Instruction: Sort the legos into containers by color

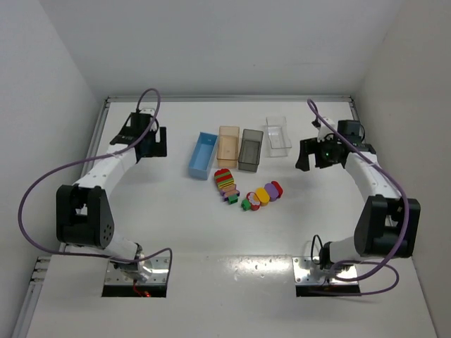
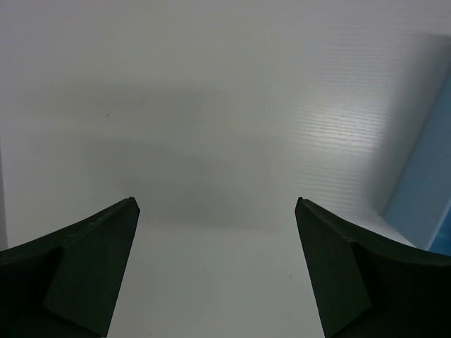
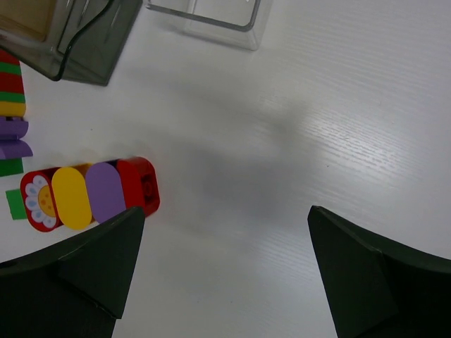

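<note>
The right pincer [image 3: 227, 211] hangs open, its two dark fingers spread wide over bare white table [image 3: 338, 127] with nothing between them. In its own camera the nearest pieces are a short row of legos [image 3: 91, 193] at about 9 o'clock, just beside the left finger: a flower brick, a yellow one, a purple one and a red end brick [image 3: 139, 184] closest to the gap. The row's long axis runs 9 to 3, in line with the way the fingers close, so I judge the wrist needs a turn to grip across the narrow width, or the fingers must take the red end alone.

Further out at 10 o'clock lies the striped stack [image 3: 10, 84], with loose purple and green bits below it. At 11 o'clock sits the grey bin [image 3: 84, 42], and at 12 the clear bin [image 3: 211, 17].

From above, the right pincer [image 1: 310, 156] has the row at about 8 o'clock, near; the left pincer [image 1: 156, 143] is well apart from every brick, with the striped stack [image 1: 225, 181] at its 4 o'clock. The right arm looks the nearer one for the first pick.

The left pincer [image 2: 216, 201] is open too and holds nothing, with only the blue bin [image 2: 430, 190] at its 3 o'clock edge. The orange bin [image 1: 228, 146] stands between blue and grey. All four bins appear to hold no bricks, so sorting has not begun.
</note>
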Motion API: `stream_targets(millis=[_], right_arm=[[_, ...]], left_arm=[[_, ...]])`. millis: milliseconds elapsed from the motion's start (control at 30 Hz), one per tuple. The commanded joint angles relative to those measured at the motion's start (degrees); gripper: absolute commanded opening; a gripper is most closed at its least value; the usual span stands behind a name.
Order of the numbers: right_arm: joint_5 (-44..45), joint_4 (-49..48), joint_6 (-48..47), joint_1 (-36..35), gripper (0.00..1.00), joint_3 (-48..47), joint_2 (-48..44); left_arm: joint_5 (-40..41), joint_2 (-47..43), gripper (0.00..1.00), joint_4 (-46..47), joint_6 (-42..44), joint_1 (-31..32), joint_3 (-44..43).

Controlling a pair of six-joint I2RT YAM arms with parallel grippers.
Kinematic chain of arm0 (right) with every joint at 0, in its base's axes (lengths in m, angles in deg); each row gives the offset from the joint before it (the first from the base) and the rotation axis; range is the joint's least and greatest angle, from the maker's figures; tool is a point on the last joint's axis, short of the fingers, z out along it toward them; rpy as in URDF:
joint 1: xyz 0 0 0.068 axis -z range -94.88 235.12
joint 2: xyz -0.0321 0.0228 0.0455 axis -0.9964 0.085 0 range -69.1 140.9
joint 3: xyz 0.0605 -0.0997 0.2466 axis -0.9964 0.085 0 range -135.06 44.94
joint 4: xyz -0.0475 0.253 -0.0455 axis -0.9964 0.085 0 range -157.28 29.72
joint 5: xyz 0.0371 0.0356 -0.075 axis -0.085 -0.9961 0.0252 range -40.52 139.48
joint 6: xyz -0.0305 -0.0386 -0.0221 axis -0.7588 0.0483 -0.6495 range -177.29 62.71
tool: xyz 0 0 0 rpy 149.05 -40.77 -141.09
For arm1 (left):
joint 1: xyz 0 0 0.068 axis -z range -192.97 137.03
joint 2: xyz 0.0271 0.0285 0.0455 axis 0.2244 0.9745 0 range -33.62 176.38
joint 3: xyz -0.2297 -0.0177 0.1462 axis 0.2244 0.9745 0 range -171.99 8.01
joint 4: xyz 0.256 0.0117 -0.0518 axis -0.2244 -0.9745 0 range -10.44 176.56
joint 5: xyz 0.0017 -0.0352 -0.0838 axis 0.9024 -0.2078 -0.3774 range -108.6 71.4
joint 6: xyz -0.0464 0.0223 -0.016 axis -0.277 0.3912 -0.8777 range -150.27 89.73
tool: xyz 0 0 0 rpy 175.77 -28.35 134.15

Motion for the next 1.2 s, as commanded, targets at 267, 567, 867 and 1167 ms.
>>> stream_targets(millis=[267, 567, 867, 1167], right_arm=[[-12.53, 6.08, -19.83, -2.56, 0.96, 0.18, -4.47], [-17.21, 23.13, -64.29, -12.84, 0.96, -4.74, 2.37], [-15.01, 21.82, -80.06, -22.95, 0.99, -4.13, 12.22], [-13.87, 26.48, -86.3, -26.74, 0.99, -9.66, 23.03]], left_arm=[[-26.89, -7.35, 1.0, -0.8, 12.32, -0.16, 1.06], [-35.27, -6.83, 1.0, -4.75, 15.67, -0.16, -0.52], [-35.27, -5.6, 1.0, -5.28, 16.2, -0.69, -1.58], [-35.27, -2.61, 1.0, -5.81, 15.67, -0.69, -3.25]])
